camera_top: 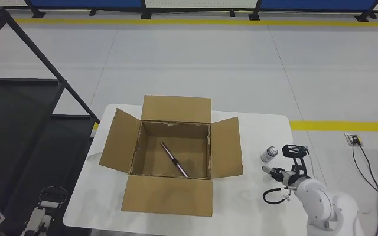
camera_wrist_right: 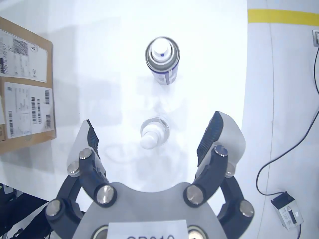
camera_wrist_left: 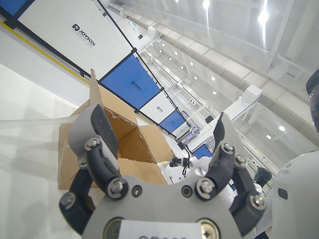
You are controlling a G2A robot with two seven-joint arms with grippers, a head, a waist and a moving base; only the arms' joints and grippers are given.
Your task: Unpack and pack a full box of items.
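My right end effector [camera_wrist_right: 152,128] hangs spread above a small clear bottle [camera_wrist_right: 149,141] standing on the table [camera_wrist_right: 199,50], with the spray can [camera_wrist_right: 162,60] near it. The risk I see is that closing off-centre could tip the light bottle into the can and topple both. The box [camera_top: 171,194] sits open mid-table with a pen [camera_top: 173,159] inside. My left end effector [camera_wrist_left: 160,120] is spread too, holding nothing.

Bottle [camera_wrist_right: 154,133] on table [camera_wrist_right: 119,38] just below right gripper [camera_wrist_right: 152,119]; can [camera_wrist_right: 163,60] upright just ahead of gripper, past bottle; box [camera_top: 167,196] well apart to gripper's side, pen [camera_top: 174,159] lying inside box
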